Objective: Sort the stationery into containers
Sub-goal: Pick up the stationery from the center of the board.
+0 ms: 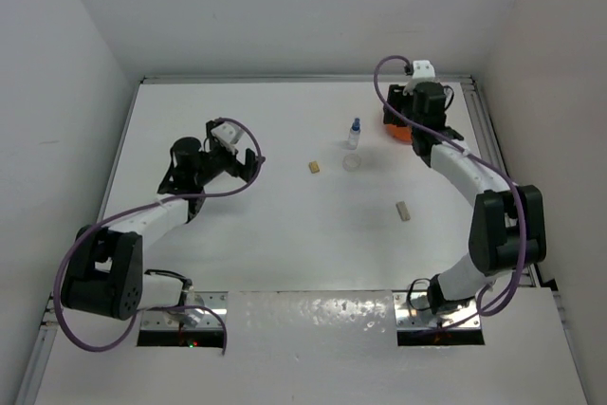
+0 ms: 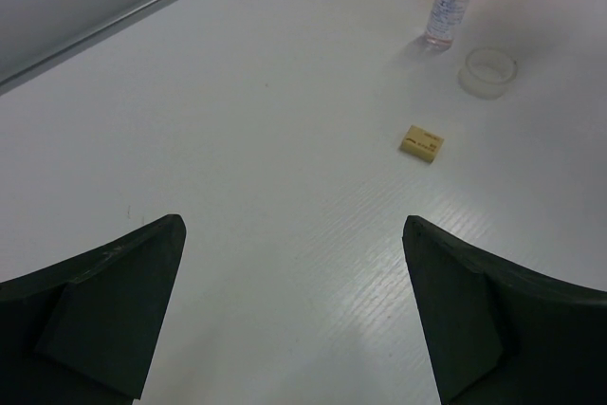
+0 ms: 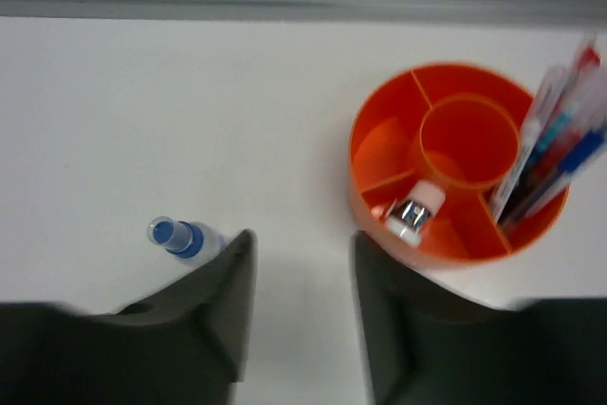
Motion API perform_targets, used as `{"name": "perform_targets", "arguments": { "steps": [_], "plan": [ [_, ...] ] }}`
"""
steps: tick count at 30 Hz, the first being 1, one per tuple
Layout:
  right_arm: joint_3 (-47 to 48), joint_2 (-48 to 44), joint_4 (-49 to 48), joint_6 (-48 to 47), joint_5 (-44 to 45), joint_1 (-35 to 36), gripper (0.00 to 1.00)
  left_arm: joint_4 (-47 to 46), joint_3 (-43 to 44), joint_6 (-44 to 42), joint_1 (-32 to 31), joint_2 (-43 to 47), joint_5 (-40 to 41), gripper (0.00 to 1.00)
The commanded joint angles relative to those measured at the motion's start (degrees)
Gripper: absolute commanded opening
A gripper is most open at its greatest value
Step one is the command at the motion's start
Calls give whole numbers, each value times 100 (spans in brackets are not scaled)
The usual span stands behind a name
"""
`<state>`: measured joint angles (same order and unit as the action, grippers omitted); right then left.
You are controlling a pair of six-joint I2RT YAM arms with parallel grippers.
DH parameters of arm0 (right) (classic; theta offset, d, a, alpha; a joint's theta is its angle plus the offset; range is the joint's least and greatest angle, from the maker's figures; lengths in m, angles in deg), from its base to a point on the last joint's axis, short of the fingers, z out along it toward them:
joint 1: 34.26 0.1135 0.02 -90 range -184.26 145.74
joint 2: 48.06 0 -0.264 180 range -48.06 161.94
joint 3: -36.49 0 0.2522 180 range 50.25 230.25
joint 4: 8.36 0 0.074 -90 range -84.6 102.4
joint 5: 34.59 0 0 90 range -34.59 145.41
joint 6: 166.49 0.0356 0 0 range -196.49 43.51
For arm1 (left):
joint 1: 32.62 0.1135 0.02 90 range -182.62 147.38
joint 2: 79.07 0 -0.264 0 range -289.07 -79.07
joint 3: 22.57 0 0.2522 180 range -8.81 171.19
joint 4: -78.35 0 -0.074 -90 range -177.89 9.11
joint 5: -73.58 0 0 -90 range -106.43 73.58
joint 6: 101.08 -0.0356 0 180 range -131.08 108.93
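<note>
— Do we find any wording we can read?
— No. We see a pale label on the bottle (image 2: 448, 9), near the far edge of the table (image 2: 237, 120), and faint dark marks on the tan eraser (image 2: 420, 142) toward the middle. We cannot make out a letter on either.
— And the pens (image 3: 555, 139) in the orange tub (image 3: 379, 144)?
— Blurred; we read nothing there.
</note>
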<state>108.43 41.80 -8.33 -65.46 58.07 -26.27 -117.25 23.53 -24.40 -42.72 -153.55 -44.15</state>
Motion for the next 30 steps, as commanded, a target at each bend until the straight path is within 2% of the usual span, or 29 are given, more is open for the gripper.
{"name": "perform_targets", "arguments": {
  "steps": [1, 3, 5, 7, 8, 10, 11, 16, 18, 21, 23, 24, 25, 30],
  "plan": [
    [888, 163, 2319, 839, 1123, 150, 38, -201, -149, 242, -61, 267, 188, 96],
    [1003, 172, 2472, 927, 1071, 255, 29, -201, -210, 304, -88, 320, 268, 96],
    [864, 41, 2350, 805, 782, 352, 36, -201, -254, 313, -123, 425, 311, 96],
    [766, -39, 2140, 569, 361, 414, 50, -192, -316, 321, -140, 521, 347, 96],
    [748, -83, 2121, 454, 124, 458, 68, -184, -333, 330, -140, 557, 390, 96],
    [879, -13, 2260, 137, -230, 607, 85, -175, -403, 357, -167, 627, 461, 96],
    [967, 100, 2331, 102, -204, 651, 99, -184, -421, 357, -158, 645, 487, 96],
    [1503, 566, 2490, 330, 217, 809, 97, -280, -509, 418, -184, 724, 505, 96],
    [1766, 943, 2490, 348, 253, 888, 87, -315, -544, 427, -176, 724, 523, 96],
    [2285, 1480, 2779, 155, 227, 1038, 78, -359, -571, 427, -184, 733, 540, 96],
    [2278, 1604, 2684, 111, 340, 1169, 80, -386, -597, 410, -184, 768, 619, 96],
    [2217, 1613, 2474, 93, 402, 1213, 86, -386, -623, 409, -184, 777, 680, 96],
    [2146, 1613, 2385, 93, 507, 1240, 88, -386, -632, 392, -184, 786, 707, 96],
    [2408, 2060, 2357, 110, 806, 1311, 88, -377, -676, 427, -184, 777, 751, 96]
  ]
}}
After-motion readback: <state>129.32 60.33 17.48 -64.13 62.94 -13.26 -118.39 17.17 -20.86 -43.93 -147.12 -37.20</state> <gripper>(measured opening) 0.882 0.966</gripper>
